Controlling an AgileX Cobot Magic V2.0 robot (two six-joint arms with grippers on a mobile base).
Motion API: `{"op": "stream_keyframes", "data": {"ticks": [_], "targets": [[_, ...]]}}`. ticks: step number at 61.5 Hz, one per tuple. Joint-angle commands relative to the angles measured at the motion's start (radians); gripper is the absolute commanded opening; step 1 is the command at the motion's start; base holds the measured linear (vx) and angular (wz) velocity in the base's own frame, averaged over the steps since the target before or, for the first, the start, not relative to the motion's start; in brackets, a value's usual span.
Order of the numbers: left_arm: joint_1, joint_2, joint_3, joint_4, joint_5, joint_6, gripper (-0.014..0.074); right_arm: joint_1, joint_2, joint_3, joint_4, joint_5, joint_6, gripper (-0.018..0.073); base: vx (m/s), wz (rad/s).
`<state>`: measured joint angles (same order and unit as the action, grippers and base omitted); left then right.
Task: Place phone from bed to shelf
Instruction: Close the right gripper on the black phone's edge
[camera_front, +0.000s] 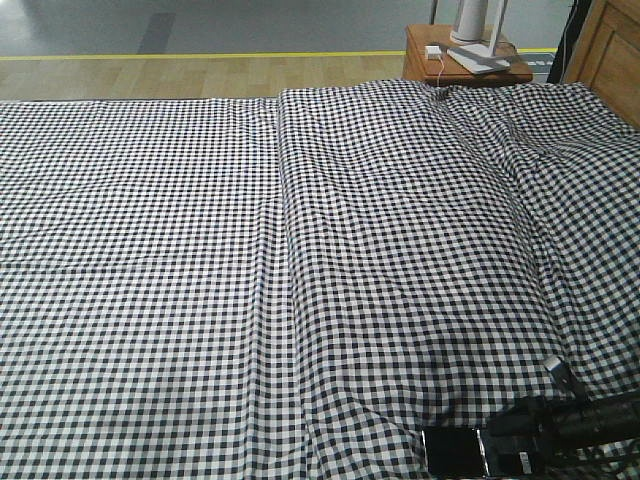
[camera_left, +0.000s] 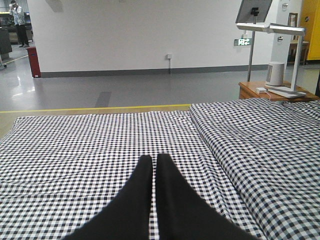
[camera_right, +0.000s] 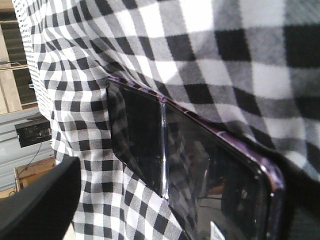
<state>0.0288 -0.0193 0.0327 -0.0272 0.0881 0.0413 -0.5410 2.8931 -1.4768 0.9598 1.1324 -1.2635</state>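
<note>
Phone (camera_front: 455, 450) flat on the bed (camera_front: 250, 250) at its near edge, right gripper (camera_front: 505, 445) spread beside it, left gripper (camera_left: 152, 159) clenched on nothing.

The front view shows much of the cover, a soft black-and-white small-check cloth with long creases. The phone is only a small dark rectangle at the bottom, with the right gripper just beside its right end. The right wrist view gives the detail: a thin glossy black slab with mirror-like reflections, a straight seam across its middle and a purplish rounded rim. One matte black finger (camera_right: 40, 200) stands apart from it. The left wrist view shows the two tapered fingers pressed together over bare cloth, and the reddish-brown nightstand (camera_left: 250, 90) carrying a white lamp (camera_left: 270, 27).
</note>
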Motion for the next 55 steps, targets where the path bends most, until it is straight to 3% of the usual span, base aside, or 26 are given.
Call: {"op": "stream_keyframes", "data": {"ticks": [1, 11, 27, 55], "targets": [[-0.004, -0.007, -0.025, -0.010, -0.072, -0.009, 0.0001, 0.001, -0.041, -0.002, 0.015, 0.141, -0.009, 0.0558, 0.00, 0.00], [-0.004, -0.007, -0.025, -0.010, -0.072, -0.009, 0.0001, 0.001, -0.041, -0.002, 0.014, 0.148, -0.009, 0.0415, 0.00, 0.00], [-0.004, -0.007, -0.025, -0.010, -0.072, -0.009, 0.0001, 0.001, -0.041, -0.001, 0.013, 0.156, -0.004, -0.0018, 0.00, 0.00], [-0.004, -0.007, -0.025, -0.010, -0.072, -0.009, 0.0001, 0.001, -0.167, 0.003, -0.012, 0.157, 0.061, -0.0006, 0.00, 0.00]]}}
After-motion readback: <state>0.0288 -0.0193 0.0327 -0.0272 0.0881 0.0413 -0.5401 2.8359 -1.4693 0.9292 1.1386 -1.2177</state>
